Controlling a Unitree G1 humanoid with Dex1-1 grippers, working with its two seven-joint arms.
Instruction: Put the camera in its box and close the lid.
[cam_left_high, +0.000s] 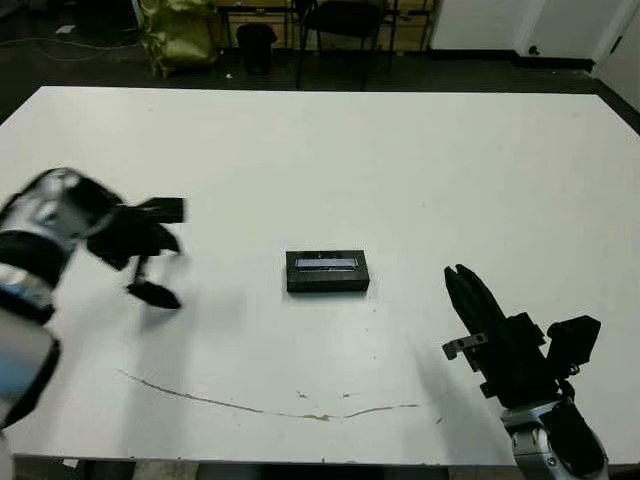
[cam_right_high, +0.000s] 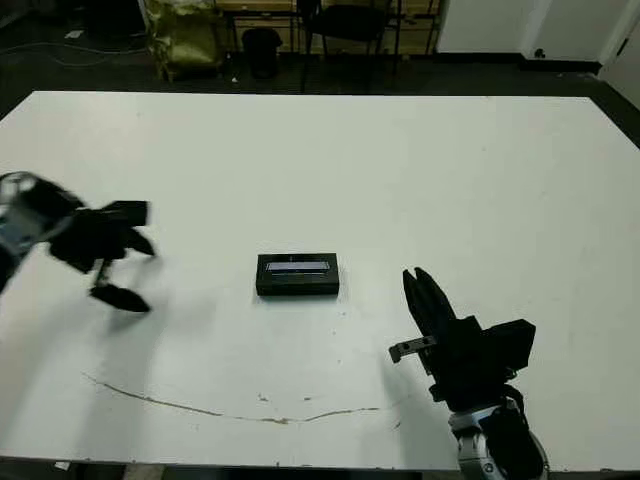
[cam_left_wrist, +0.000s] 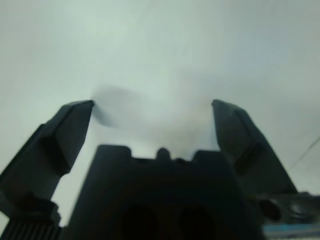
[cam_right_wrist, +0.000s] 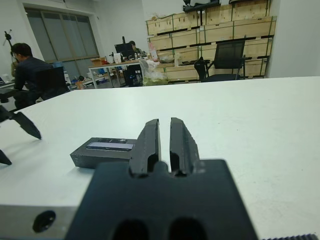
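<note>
So the box (cam_left_high: 327, 272) is sitting pretty much in the middle of the white surface (cam_left_high: 400, 160), and the lid (cam_left_high: 326, 262) is lying flat on top of it, pale stripe facing up. It's looking closed from every angle I've got. The camera isn't showing anywhere, so I can't tell you where it is.

The left gripper (cam_left_high: 150, 255) is hanging over the left side of the surface, well apart from the box, and it's looking a bit motion-blurred in the head views. Its two black fingers are spread wide with nothing between them; the left wrist view is just showing blank white surface in the gap.

The right gripper (cam_left_high: 462, 283) is sitting at the near right of the surface, fingers pointing away from the robot. Those fingers are standing almost together, only a thin slit between them, and they're not holding anything. In the right wrist view the box is lying just past them and off to one side, not touching.

There's a thin brownish scratch (cam_left_high: 260, 405) running across the near edge of the surface. Beyond the far edge, chairs (cam_left_high: 345, 25) are standing on a dark floor, and a person (cam_right_wrist: 27, 75) is sitting at a desk in the background of the right wrist view.
</note>
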